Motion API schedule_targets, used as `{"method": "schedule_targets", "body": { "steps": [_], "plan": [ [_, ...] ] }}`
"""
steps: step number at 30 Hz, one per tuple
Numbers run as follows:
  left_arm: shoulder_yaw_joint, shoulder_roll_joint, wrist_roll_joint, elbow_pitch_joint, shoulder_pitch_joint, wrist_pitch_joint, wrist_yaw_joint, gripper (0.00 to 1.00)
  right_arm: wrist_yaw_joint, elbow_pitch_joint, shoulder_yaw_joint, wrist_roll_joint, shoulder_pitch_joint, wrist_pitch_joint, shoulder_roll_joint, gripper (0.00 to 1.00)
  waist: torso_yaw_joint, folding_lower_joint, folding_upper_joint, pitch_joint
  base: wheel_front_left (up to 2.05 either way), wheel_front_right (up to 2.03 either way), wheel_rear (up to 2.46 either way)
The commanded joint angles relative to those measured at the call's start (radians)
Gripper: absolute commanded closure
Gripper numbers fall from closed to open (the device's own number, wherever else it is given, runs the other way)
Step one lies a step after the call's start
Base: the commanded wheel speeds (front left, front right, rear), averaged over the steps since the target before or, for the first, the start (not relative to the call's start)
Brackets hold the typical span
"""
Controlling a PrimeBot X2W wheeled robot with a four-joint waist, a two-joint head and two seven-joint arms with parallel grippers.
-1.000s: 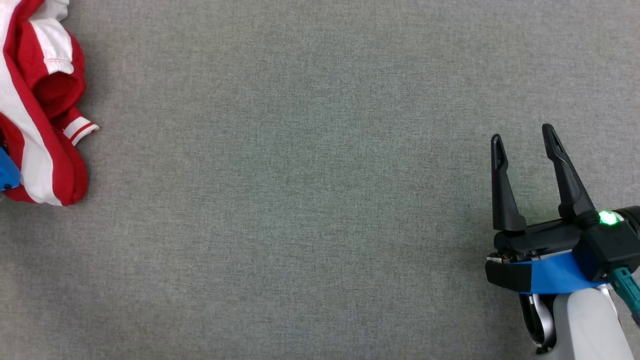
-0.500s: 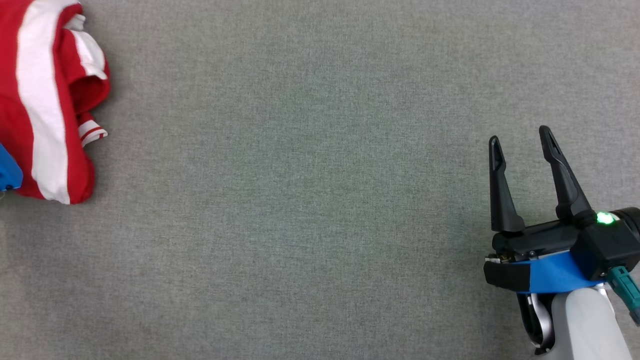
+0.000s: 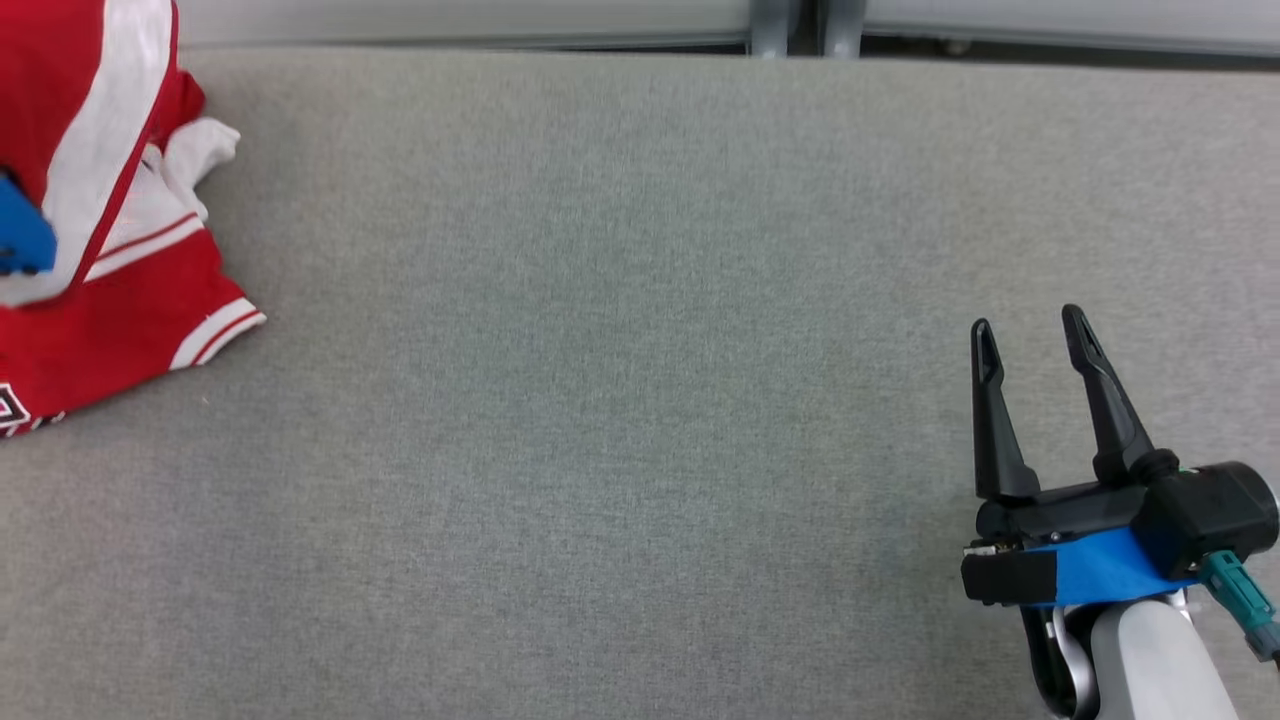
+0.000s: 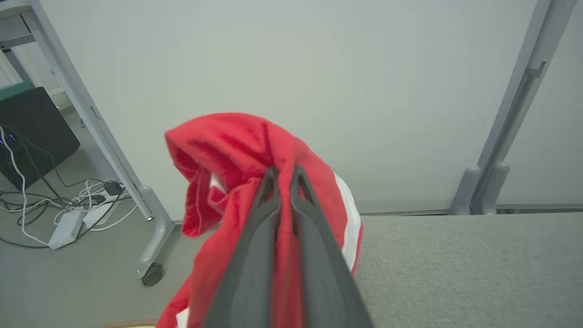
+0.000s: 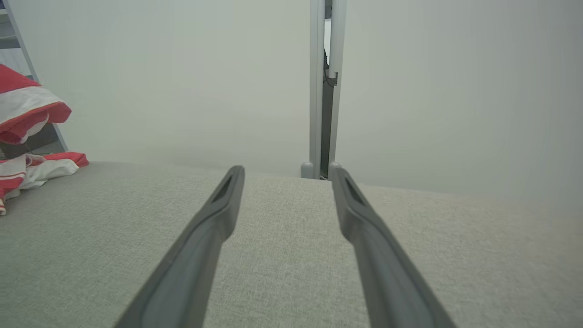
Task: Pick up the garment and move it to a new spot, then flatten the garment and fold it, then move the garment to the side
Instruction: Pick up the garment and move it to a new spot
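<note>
Red-and-white garment [image 4: 227, 146], maybe a jersey, bunched in clamped left hand [image 4: 283, 174]; right hand [image 3: 1027, 325] wide

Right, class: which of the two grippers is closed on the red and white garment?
The left gripper: its fingers pinch a fold of the garment. The right gripper stands open over the grey table, apart from it.

You see the red-and-white garment [image 3: 110, 230] bunched at the head view's upper left, top part raised, striped cuff lying flat below.

garment [image 3: 110, 345] cropped at left, print [image 3: 12, 412] perhaps lettering
</note>
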Motion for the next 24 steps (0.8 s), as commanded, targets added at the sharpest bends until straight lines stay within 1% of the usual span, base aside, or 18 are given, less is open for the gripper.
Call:
{"method": "schedule_targets", "body": {
  "steps": [1,4,7,11,14,19,24],
  "plan": [
    [-0.006,0.0,0.002,-0.012,-0.015,-0.007,0.001,1.0,0.0,0.005,0.001,0.004,0.015,-0.005,-0.002,0.0,-0.012,0.0001,0.0,-0.035,0.0,0.0,0.0],
    [-0.038,-0.007,0.013,-0.075,-0.037,-0.015,0.001,1.0,0.0,0.017,0.005,0.022,0.026,-0.008,-0.002,0.0,-0.029,0.0001,0.0,-0.068,0.0,0.0,0.0],
    [-0.066,-0.026,0.016,-0.154,-0.056,-0.007,0.001,1.0,0.0,0.027,0.004,0.034,0.04,-0.01,-0.002,0.0,-0.05,0.0001,0.0,-0.094,0.0,0.0,0.0],
    [-0.093,-0.061,0.011,-0.267,-0.072,0.012,0.001,1.0,0.0,0.033,0.006,0.058,0.049,-0.01,-0.002,0.0,-0.086,0.0001,0.0,-0.12,0.0,0.0,0.0],
    [-0.117,-0.101,0.009,-0.353,-0.077,0.032,0.003,1.0,0.0,0.03,0.009,0.073,0.052,-0.01,-0.002,0.0,-0.121,0.0001,0.0,-0.132,0.0,0.0,0.0],
    [-0.181,-0.163,0.017,-0.481,-0.047,0.075,0.004,1.0,0.0,0.028,0.027,0.103,0.053,-0.009,-0.002,0.0,-0.187,0.0001,0.0,-0.144,0.0,0.0,0.0],
    [-0.246,-0.197,0.028,-0.574,0.017,0.111,0.008,1.0,0.0,0.026,0.04,0.125,0.057,-0.009,-0.002,0.0,-0.253,0.0001,0.0,-0.153,0.0,0.0,0.0]
  ]
}}
